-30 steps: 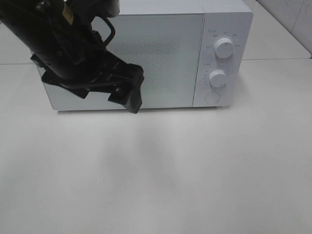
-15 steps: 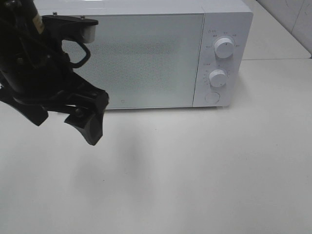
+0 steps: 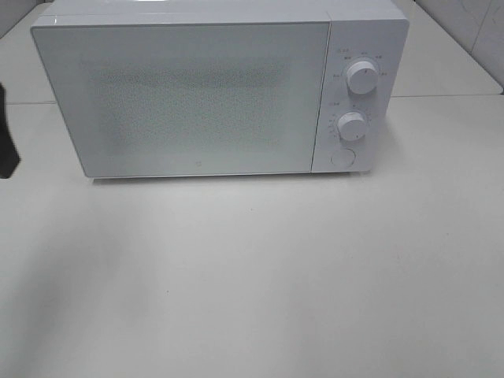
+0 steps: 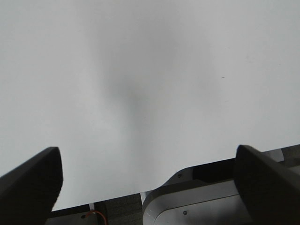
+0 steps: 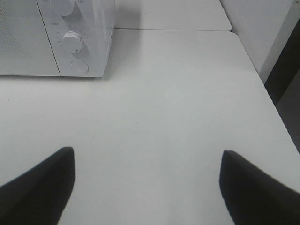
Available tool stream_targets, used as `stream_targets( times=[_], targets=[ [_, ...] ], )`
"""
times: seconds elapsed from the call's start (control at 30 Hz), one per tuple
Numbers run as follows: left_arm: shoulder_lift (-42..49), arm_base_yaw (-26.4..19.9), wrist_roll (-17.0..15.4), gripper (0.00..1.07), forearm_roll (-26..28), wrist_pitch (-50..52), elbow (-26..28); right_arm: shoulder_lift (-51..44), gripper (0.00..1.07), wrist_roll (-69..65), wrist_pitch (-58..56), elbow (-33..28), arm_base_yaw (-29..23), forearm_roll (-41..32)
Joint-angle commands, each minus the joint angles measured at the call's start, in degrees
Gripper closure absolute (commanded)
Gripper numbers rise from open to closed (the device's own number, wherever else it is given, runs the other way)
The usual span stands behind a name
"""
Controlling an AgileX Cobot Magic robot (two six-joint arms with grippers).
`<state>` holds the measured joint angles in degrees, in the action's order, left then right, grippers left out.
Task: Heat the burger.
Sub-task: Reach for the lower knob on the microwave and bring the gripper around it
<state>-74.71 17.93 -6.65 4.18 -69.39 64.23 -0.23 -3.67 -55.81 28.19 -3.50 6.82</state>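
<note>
My left gripper [image 4: 147, 154] and right gripper [image 5: 147, 153] gape wide, empty. I see no burger; perhaps it sits behind the boxy white microwave [image 3: 197, 94]'s shut door. I'd expect it soft, light, loosely stacked: hold gently, low around its sides.

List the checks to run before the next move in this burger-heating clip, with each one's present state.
1. Frosted door of the white box-shaped microwave shut: ok.
2. The burger inside: cannot tell; the door hides the interior, and no view shows the burger.
3. Left end effector open and empty: ok.
4. Right end effector open and empty: ok.
5. Way from the right end effector to the round white dials unobstructed: ok.
6. Dial settings: cannot tell; markings too small.
</note>
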Motion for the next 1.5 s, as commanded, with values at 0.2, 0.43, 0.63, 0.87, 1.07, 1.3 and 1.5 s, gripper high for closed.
stream_targets(
  times=[0.2, 0.43, 0.63, 0.87, 1.07, 1.3, 1.5],
  targets=[
    [13.41, -12.03, 2.86, 0.15, 0.74, -0.29, -9.28, -2.01, 0.31, 0.63, 0.74, -0.11, 0.23, 0.23],
    [27.16, -16.1, 4.01, 0.15, 0.46, 4.01, -17.88, -2.01, 0.31, 0.63, 0.74, -0.11, 0.23, 0.23],
    [37.87, -16.1, 4.07, 0.15, -2.64, 6.19, -25.27, -2.01, 0.31, 0.63, 0.74, -0.11, 0.23, 0.23],
    [46.35, -16.1, 2.12, 0.15, -3.04, 6.02, -30.77, -2.01, 0.31, 0.63, 0.74, -0.11, 0.23, 0.23],
    [55.52, -16.1, 2.29, 0.16, -3.55, 4.35, -32.72, -2.01, 0.31, 0.63, 0.74, -0.11, 0.23, 0.23],
    [65.2, -16.1, 2.86, 0.16, -4.7, 8.19, -34.61, -2.01, 0.31, 0.63, 0.74, -0.11, 0.23, 0.23],
    [71.1, -16.1, 3.15, 0.16, -4.58, 8.14, -34.66, -2.01, 0.31, 0.63, 0.74, -0.11, 0.23, 0.23]
  ],
)
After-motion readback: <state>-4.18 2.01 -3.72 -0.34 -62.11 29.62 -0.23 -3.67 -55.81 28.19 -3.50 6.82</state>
